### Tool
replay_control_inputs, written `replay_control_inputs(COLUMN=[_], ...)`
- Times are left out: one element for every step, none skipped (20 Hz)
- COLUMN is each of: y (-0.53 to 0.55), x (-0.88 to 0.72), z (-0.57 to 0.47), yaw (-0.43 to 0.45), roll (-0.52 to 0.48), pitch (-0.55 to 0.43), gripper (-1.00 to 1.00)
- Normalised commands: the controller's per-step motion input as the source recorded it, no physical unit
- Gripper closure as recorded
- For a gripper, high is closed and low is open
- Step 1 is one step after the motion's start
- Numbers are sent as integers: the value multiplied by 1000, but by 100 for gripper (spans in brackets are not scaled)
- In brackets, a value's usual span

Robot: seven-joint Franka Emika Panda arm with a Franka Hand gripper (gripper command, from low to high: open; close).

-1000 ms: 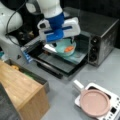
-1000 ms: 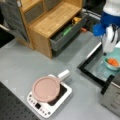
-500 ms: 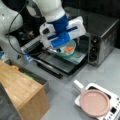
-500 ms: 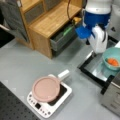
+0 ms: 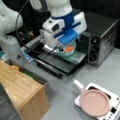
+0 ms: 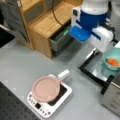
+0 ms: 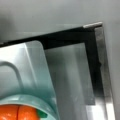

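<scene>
My gripper (image 5: 59,44) hangs on its white and blue hand over the open door (image 5: 57,62) of a black toaster oven (image 5: 102,37). Just beneath and beside it a teal bowl (image 5: 71,51) with an orange piece of food (image 5: 68,49) rests on a silver tray (image 5: 75,58) over the door. In a front view the gripper (image 6: 100,43) is up and left of the bowl (image 6: 113,56). The wrist view shows the bowl's rim (image 7: 27,101), the orange food (image 7: 17,112), the tray (image 7: 22,65) and the glass door (image 7: 75,75), but no fingers.
A pink pan (image 5: 94,102) with a white handle sits on a white cooker (image 6: 42,108) at a front view's bottom. A wooden cabinet (image 6: 50,22) with an open drawer (image 6: 60,40) stands beside the oven door. The arm's white base (image 5: 10,37) rises at a front view's left.
The hand has shifted a little off the bowl, towards the wooden cabinet. The bowl and its food stay where they were on the tray.
</scene>
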Motion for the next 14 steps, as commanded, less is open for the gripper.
replay_control_inputs(y=[36, 11, 5, -8, -7, -4, 0, 3, -1, -2, -19, -27, -49, -72], x=[105, 106, 101, 110, 125, 140, 163, 194, 216, 240, 256, 261, 258, 242], z=[89, 135, 157, 219, 287, 326, 348, 342, 319, 277, 194, 170, 137, 124], yaw=[451, 420, 384, 354, 310, 270, 232, 197, 173, 152, 127, 115, 108, 104], roll=[-135, -108, -92, -83, -74, -70, -37, -29, -27, -24, -4, 4, 0, 24], pitch=[239, 251, 251, 298, 332, 333, 367, 367, 353, 330, 282, 258, 241, 251], gripper=[-100, -100, -100, -100, -100, -100, -100, -100, -100, -100, -100, -100, -100, -100])
